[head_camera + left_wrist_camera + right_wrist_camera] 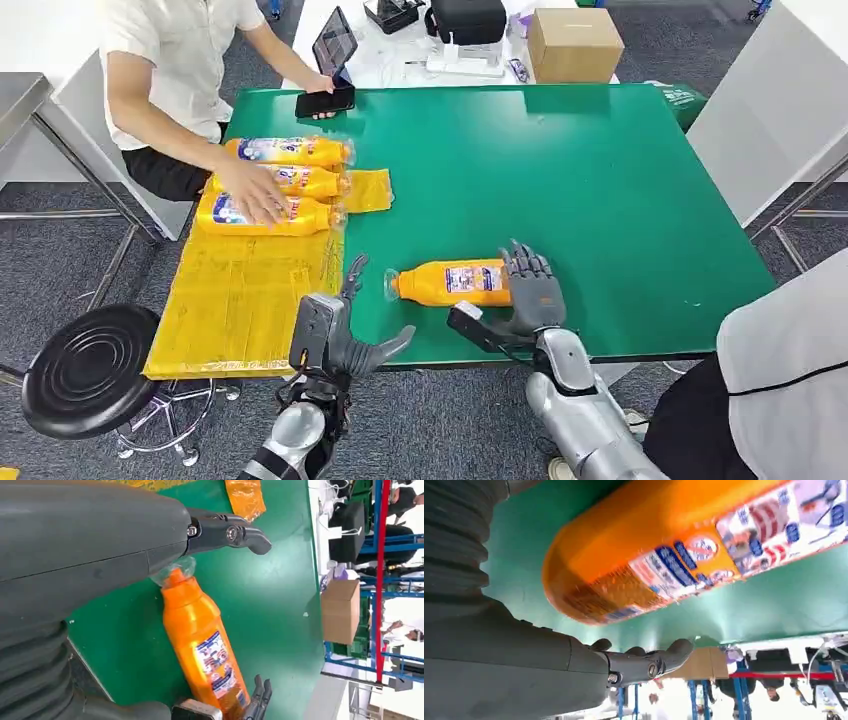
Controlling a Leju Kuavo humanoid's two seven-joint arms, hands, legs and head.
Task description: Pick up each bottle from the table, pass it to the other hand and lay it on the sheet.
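on the smooth green table (600, 200), a glossy orange bottle (455, 281) beside the spread, empty right hand (528, 290); left hand (345, 335) likewise

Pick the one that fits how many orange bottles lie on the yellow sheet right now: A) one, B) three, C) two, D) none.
B: three orange bottles lie side by side at the far end of the yellow sheet, under a person's hand; a fourth bottle lies on the green table by the right robot hand.
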